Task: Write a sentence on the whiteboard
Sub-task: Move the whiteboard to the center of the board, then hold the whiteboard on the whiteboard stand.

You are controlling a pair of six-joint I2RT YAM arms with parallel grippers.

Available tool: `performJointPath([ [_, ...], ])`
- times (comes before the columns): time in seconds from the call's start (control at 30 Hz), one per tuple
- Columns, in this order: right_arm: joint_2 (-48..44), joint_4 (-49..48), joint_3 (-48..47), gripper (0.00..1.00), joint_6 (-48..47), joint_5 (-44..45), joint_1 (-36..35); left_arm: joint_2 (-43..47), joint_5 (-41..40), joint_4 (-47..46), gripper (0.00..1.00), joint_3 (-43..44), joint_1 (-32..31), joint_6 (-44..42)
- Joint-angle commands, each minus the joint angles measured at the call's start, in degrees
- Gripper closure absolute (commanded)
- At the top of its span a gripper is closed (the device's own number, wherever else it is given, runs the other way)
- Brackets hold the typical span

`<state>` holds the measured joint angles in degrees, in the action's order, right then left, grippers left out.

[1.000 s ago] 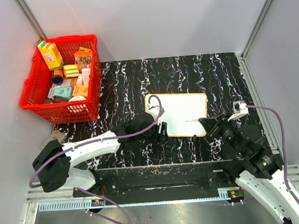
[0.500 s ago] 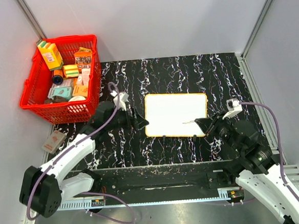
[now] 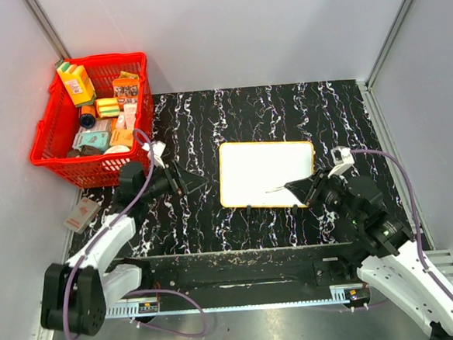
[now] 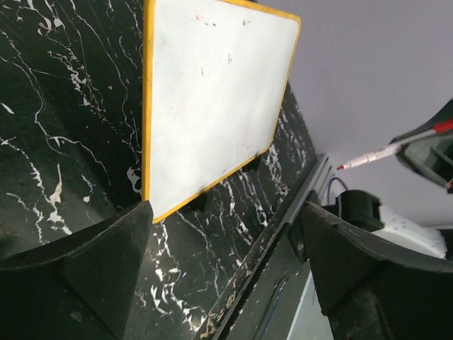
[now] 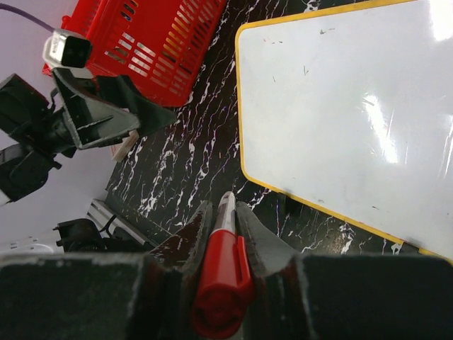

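The whiteboard (image 3: 267, 171) lies flat mid-table, white with an orange-yellow rim; its face (image 5: 340, 106) shows only a few faint specks, and no sentence is in view on it. My right gripper (image 3: 296, 188) is shut on a red-capped marker (image 5: 225, 262). It hangs at the board's near right edge, and the marker tip (image 3: 271, 189) points left over the board's near part. My left gripper (image 3: 187, 180) stands open and holds nothing, left of the board and apart from it. In the left wrist view the board (image 4: 212, 92) lies ahead of the spread jaws (image 4: 226, 212).
A red basket (image 3: 94, 170) full of small boxes and packets stands at the back left. A small flat packet (image 3: 80, 217) lies by the table's left edge. Grey walls close in the left, back and right. The arms' base rail (image 3: 234, 274) runs along the near edge.
My left arm has pulled back leftwards from the board's near left corner, and its jaws have spread wider. My right gripper, still holding the marker, has shifted a little to the left.
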<state>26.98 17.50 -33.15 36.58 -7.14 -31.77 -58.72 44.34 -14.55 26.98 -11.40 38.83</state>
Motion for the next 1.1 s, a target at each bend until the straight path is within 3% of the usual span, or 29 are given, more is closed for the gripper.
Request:
performJointPath([
  [0.0,-4.21,1.66,-0.08,1.00,1.57,0.27,-0.22,-6.22,6.89,-17.69,0.09,-0.88,2.60,7.73],
  [0.13,-5.19,4.12,-0.43,1.00,0.96,1.77,-0.14,-12.64,7.61,-26.04,0.09,1.83,3.14,8.46],
  [0.3,-0.28,4.65,-3.67,1.00,-1.77,3.62,-0.22,-22.12,10.14,-25.70,0.11,8.60,3.22,2.66],
  [0.37,1.49,3.95,-4.29,1.00,-2.39,4.15,-0.22,-27.73,12.25,-32.45,0.11,10.80,3.22,3.88],
  [0.5,3.69,-0.87,-4.04,1.00,-1.60,3.36,-0.14,-39.17,19.63,-46.86,0.17,14.85,3.22,12.29],
  [0.57,5.09,-4.99,-3.77,1.00,-0.63,2.74,-0.22,-46.09,21.22,-58.71,0.20,16.26,3.22,17.05],
  [0.6,7.01,-5.97,-4.20,1.00,-0.54,2.22,-0.22,-48.57,22.53,-63.37,0.22,16.78,3.14,23.33],
  [0.63,8.34,-6.85,-4.73,1.00,-1.06,2.04,-0.22,-50.94,22.98,-73.85,0.24,18.09,3.05,27.14],
  [0.7,12.10,-7.92,-6.92,1.00,-1.94,2.04,-0.14,-56.93,23.86,-80.88,0.29,20.03,2.52,33.91],
  [1.0,16.17,-8.18,-12.03,1.00,-5.99,3.35,-0.22,-58.36,22.56,-77.48,0.35,20.75,0.50,27.19],
  [1.07,15.74,-8.18,-12.03,1.00,-5.90,3.53,-0.14,-54.78,21.15,-70.22,0.34,19.25,0.94,22.98],
])
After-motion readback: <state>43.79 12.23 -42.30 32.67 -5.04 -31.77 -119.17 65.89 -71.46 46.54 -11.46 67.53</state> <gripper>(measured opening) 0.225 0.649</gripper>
